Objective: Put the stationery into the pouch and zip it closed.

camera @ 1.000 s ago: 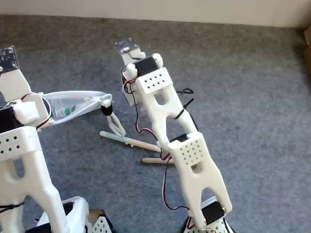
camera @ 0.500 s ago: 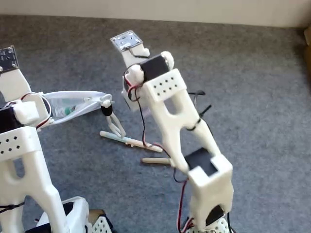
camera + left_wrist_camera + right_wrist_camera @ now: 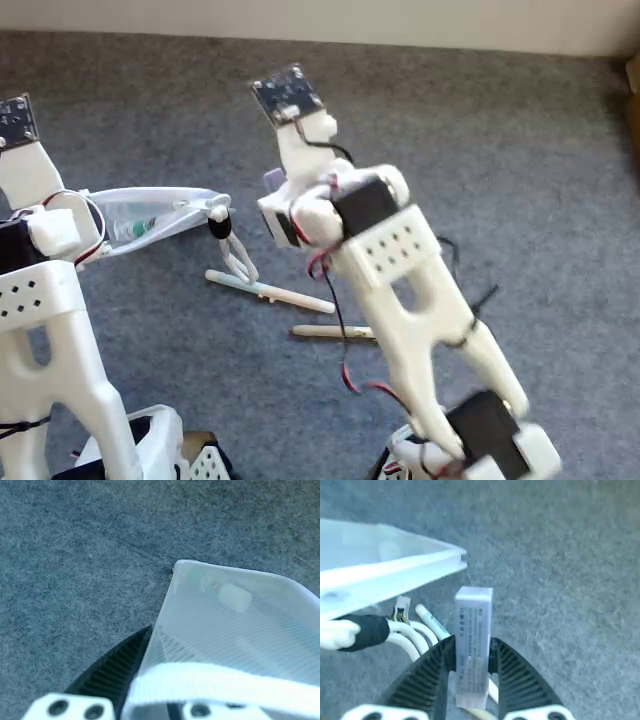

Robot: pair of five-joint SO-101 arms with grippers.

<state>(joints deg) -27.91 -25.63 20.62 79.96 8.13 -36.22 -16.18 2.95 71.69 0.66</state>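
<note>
When viewed from above, noted two white arms (image 3: 400, 270) over grey tabletop (image 3: 520, 150). Found left gripper (image 3: 155, 655) with fingers clamped on one end of translucent pouch (image 3: 150, 218), holding it raised off tabletop, free end towards right arm. Made out something greenish inside pouch, kind unclear. Spotted black zipper tab (image 3: 219, 228) at that free end, with white cord loops (image 3: 238, 262) hanging down close to pen (image 3: 270, 290). Logged right gripper (image 3: 471, 647) near pouch's free end, black fingers (image 3: 432, 670) closed tight on white eraser (image 3: 474, 625), its far end poking past fingertips. Judged eraser outside pouch, not touching it. Recorded pen flat on tabletop below zipper tab, and pale stick (image 3: 330, 331) near it, closer to arm bases, both outside pouch. Could not tell whether pouch mouth open.
</note>
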